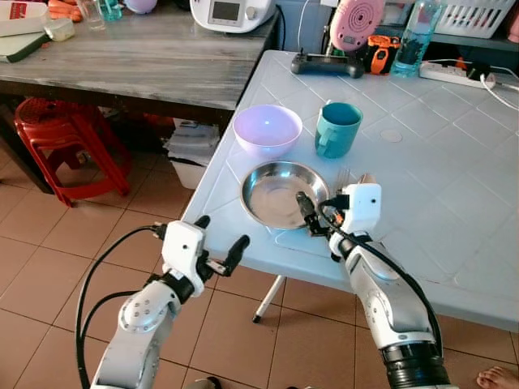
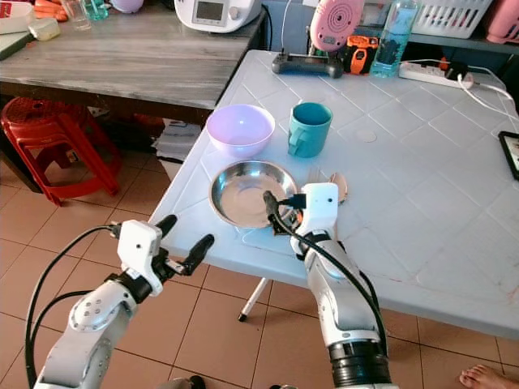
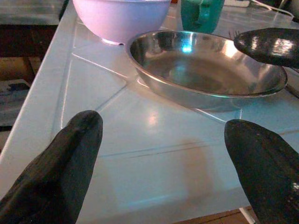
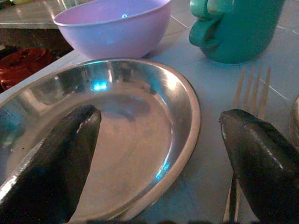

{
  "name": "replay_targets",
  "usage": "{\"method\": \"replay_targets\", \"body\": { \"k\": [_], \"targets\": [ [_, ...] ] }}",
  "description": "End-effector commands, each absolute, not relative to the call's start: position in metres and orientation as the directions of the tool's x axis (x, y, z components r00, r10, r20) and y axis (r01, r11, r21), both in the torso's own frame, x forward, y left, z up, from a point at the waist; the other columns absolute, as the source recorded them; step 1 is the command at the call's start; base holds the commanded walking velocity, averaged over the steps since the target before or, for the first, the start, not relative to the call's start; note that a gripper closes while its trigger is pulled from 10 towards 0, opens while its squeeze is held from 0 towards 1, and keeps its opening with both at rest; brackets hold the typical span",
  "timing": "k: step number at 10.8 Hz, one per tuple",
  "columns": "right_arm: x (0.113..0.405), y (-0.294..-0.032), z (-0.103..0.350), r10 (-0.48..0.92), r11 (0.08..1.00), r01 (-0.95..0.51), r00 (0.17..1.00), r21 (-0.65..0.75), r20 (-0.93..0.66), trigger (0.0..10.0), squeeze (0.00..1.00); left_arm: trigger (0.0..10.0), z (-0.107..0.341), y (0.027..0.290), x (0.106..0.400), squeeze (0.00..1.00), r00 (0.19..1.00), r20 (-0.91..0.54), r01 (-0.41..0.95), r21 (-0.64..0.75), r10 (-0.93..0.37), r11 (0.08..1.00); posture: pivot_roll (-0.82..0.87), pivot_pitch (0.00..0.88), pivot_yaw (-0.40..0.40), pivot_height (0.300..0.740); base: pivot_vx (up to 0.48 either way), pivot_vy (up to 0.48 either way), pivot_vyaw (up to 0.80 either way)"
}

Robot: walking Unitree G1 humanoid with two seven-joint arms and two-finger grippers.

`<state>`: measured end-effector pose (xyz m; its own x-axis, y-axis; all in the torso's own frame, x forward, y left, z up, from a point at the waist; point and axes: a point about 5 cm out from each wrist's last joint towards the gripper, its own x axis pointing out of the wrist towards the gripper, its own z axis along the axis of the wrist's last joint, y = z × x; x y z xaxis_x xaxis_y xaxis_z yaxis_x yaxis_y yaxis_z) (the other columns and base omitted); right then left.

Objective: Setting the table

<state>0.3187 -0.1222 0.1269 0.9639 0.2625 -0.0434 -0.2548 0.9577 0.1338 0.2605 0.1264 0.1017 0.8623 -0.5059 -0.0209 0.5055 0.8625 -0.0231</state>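
We are viewing the right gripper (image 4: 154,154) with its two black fingers (image 4: 51,158) spread apart, straddling the near rim of the steel plate (image 1: 280,193): one finger is hanging over the plate's basin, the other (image 4: 264,158) is lying outside the rim above a fork (image 4: 247,100), and neither appears to be clamping anything. The plate is sitting near the front edge of the pale blue bench (image 1: 454,194), just in front of a lilac bowl (image 1: 267,128) and a teal mug (image 1: 337,128), with the fork just beside it on the right. We are judging the plate to be light, rigid and unbreakable, but polished and shallow, so smooth fingers may be sliding on it; the thin upturned rim is offering the best hold, one finger inside and one beneath the lip. The fork, thin and flat against the bench, is looking harder to pick up. The left gripper (image 1: 220,241) is hovering released just over the bench top, near its front edge.
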Motion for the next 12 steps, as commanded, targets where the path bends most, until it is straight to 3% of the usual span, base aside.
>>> {"method": "replay_targets", "body": {
  "k": [1, 10, 11, 12],
  "targets": [
    [0.321, -0.12, 0.125, 0.28, 0.953, -0.269, 0.958, 0.141, -0.062, 10.0, 0.0, 10.0, 0.102, 0.123, 0.259, 0.0, 0.856, -0.026, 0.516, -0.016, -0.517, 0.856, 0.1, 0.15, -0.008, 0.74, 0.0, 0.0, 0.0],
    [0.323, -0.122, 0.113, 0.283, 0.946, -0.255, 0.95, 0.2, -0.129, 10.0, 0.0, 10.0, 0.103, 0.12, 0.258, 0.0, 0.852, -0.017, 0.523, -0.013, -0.523, 0.852, 0.11, 0.147, -0.022, 0.74, 0.0, 0.0, 0.0],
    [0.324, -0.122, 0.112, 0.289, 0.944, -0.259, 0.948, 0.206, -0.131, 3.5, 0.0, 10.0, 0.104, 0.12, 0.258, 0.0, 0.851, -0.01, 0.524, -0.013, -0.525, 0.851, 0.11, 0.147, -0.022, 0.74, 0.0, 0.0, 0.0],
    [0.326, -0.122, 0.113, 0.291, 0.942, -0.262, 0.948, 0.209, -0.125, 0.7, 0.0, 10.0, 0.104, 0.119, 0.258, 0.0, 0.851, -0.01, 0.525, -0.014, -0.525, 0.851, 0.11, 0.142, -0.022, 0.74, 0.0, 0.0, 0.0]
  ]
}}
